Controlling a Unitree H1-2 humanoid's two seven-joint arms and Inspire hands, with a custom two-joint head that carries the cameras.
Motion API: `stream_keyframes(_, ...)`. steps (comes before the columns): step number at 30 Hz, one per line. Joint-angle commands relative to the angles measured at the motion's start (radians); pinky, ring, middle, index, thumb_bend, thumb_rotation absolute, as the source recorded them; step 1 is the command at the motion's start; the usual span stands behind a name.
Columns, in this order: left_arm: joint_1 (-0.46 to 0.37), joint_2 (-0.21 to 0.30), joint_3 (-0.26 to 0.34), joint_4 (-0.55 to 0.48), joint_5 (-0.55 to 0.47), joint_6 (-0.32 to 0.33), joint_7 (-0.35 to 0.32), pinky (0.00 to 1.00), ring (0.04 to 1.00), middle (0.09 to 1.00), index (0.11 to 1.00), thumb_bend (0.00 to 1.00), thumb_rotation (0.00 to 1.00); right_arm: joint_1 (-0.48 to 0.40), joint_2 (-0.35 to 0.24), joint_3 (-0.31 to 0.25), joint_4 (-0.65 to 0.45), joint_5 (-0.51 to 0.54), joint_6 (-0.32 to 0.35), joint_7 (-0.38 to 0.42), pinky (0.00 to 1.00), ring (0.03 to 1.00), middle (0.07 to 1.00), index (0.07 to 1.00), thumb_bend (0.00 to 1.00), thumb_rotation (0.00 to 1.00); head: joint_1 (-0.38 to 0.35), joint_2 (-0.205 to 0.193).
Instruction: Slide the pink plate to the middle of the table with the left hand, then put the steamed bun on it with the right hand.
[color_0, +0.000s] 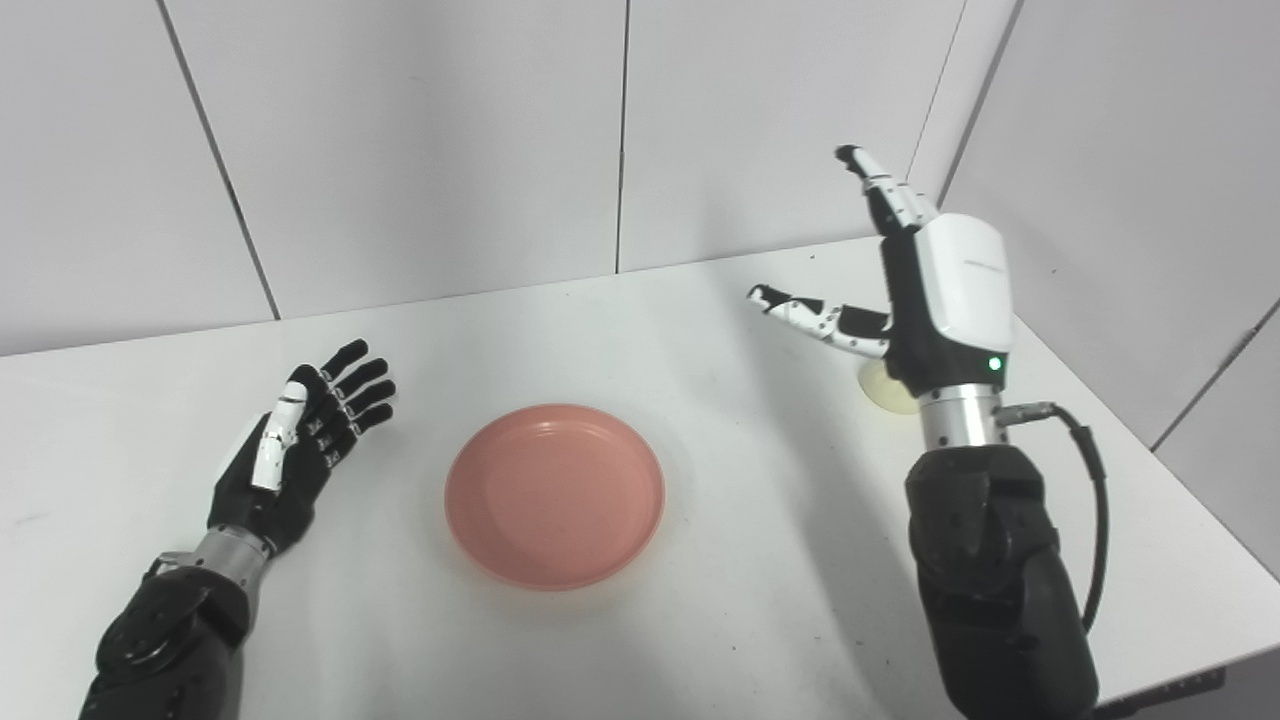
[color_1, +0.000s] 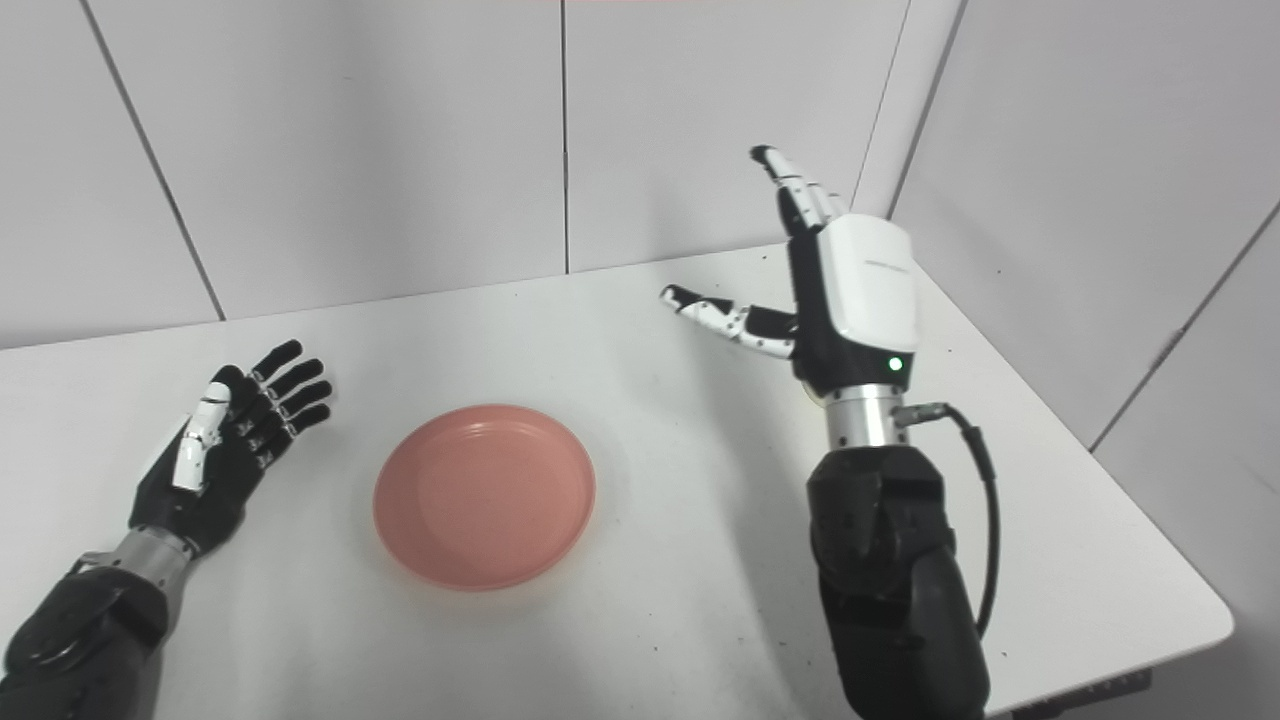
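One pink plate (color_0: 555, 495) lies flat near the middle of a white table (color_0: 700, 620), holding nothing. Well apart from it, toward the table's right side, a pale steamed bun (color_0: 886, 388) sits on the tabletop, mostly hidden behind the wrist of the right hand (color_0: 935, 300) — only a rounded cream sliver shows in the left eye view.

That right hand is raised above the bun with its white back plate facing the camera, fingers (color_0: 885, 185) pointing up and the thumb stretched out sideways to the left; it is spread wide and holds nothing. A green light glows at its wrist, and a black cable (color_0: 1095, 500) loops beside the dark forearm.

To the left of the plate, apart from its rim, the left hand (color_0: 300, 450) is low over the table with its palm turned up and toward the plate, fingers extended and slightly spread — also carrying nothing.

Behind the table stand plain light grey wall panels (color_0: 420, 140) with thin dark seams, meeting at a corner on the right.
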Motion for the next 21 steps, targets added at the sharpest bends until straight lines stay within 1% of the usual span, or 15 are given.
stream_keyframes(1,0.117,0.018,0.0,0.122,0.02,0.036,-0.003,0.85,0.854,0.868,0.864,0.56,0.98,-0.021,-0.032,-0.025,-0.018,-0.012,0.033,0.009,0.67,0.795,0.842,0.834,0.84,0.56,-0.002,0.001)
stream_keyframes(4,0.109,0.023,0.003,0.147,0.019,0.024,-0.015,0.85,0.853,0.869,0.864,0.57,0.97,-0.018,-0.042,-0.046,0.002,-0.01,0.065,0.017,0.64,0.784,0.848,0.831,0.84,0.55,-0.018,0.0)
stream_keyframes(7,0.1,0.028,0.006,0.173,0.023,0.009,-0.021,0.84,0.849,0.868,0.862,0.57,0.96,-0.014,-0.059,-0.063,0.035,-0.004,0.078,0.004,0.62,0.769,0.833,0.824,0.84,0.53,-0.026,-0.001)
stream_keyframes(10,0.093,0.032,0.008,0.194,0.022,-0.003,-0.026,0.84,0.844,0.865,0.861,0.58,0.96,-0.01,-0.07,-0.068,0.066,0.001,0.078,-0.01,0.65,0.78,0.819,0.822,0.84,0.54,-0.035,-0.003)
stream_keyframes(14,0.084,0.037,0.011,0.221,0.021,-0.02,-0.038,0.83,0.837,0.859,0.856,0.58,0.95,-0.011,-0.079,-0.081,0.123,0.032,0.081,-0.032,0.67,0.79,0.825,0.825,0.84,0.54,-0.046,-0.003)
stream_keyframes(17,0.077,0.041,0.014,0.24,0.019,-0.027,-0.044,0.82,0.836,0.857,0.854,0.58,0.95,-0.011,-0.091,-0.08,0.178,0.045,0.071,-0.058,0.68,0.788,0.815,0.824,0.85,0.54,-0.056,-0.005)
stream_keyframes(21,0.066,0.046,0.02,0.274,0.016,-0.044,-0.055,0.82,0.833,0.856,0.851,0.58,0.95,-0.009,-0.103,-0.076,0.23,0.061,0.086,-0.065,0.71,0.808,0.825,0.836,0.86,0.57,-0.064,-0.003)
